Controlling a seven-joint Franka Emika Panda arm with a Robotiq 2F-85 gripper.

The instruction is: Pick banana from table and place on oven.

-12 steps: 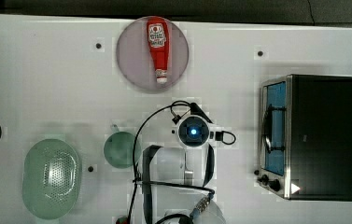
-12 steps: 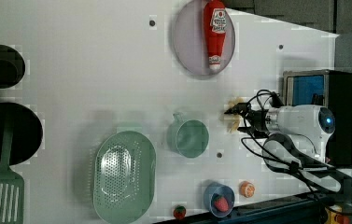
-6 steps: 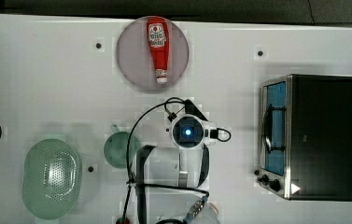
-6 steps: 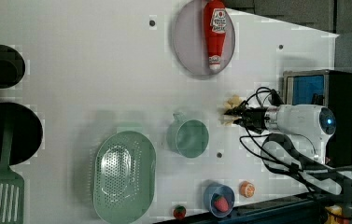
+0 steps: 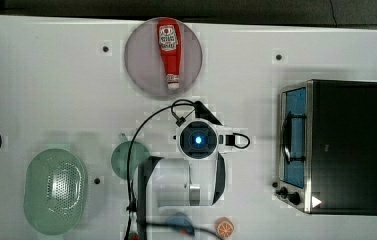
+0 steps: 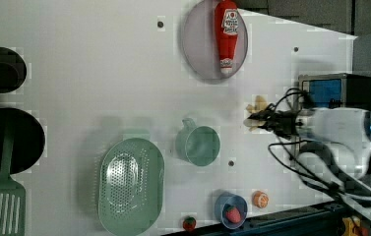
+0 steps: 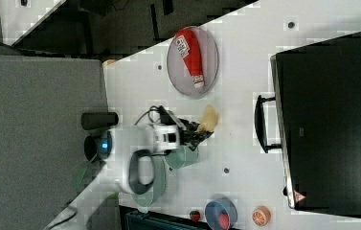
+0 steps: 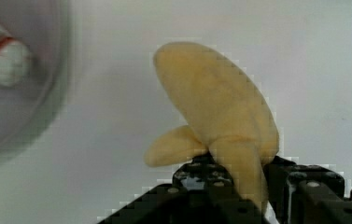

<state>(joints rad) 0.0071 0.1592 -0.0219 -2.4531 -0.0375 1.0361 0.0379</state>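
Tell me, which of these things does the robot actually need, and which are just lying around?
Needed:
- pale yellow toy banana, gripped by the black gripper
- boxy black-topped toaster oven
- white table

Lying about:
- red ketchup bottle on a round grey plate
- green colander
- green cup
- orange slice

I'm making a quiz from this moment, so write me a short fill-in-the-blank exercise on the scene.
1. The gripper is shut on the ____.
2. The ketchup bottle lies on a round ____.
3. The oven has its door ____.
4. In the left view, the spatula rests with its handle across the black ____.

Missing words: banana; plate; closed; pan
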